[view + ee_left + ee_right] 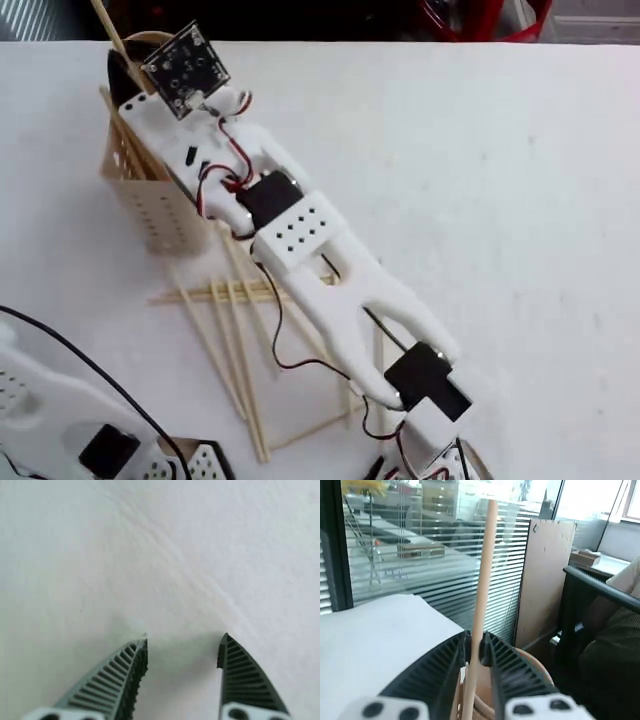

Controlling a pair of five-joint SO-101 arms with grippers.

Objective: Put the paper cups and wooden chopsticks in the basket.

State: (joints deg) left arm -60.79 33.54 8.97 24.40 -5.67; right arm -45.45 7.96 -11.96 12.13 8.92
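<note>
Over the basket (pixel 150 205), the right gripper (pixel 477 636) has its jaws pinched on one chopstick (pixel 485 570), held upright. I'd lower until its tip is inside the rim before releasing, so it can't tip out. The left gripper (pixel 182 642) hangs with jaws apart, empty, over the table (pixel 500 150); loose chopsticks (pixel 235 330) lie beside the basket, and there are window blinds (pixel 435 580) beyond.

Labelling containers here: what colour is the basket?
Basket: pale tan, dotted with holes; high view.
</note>
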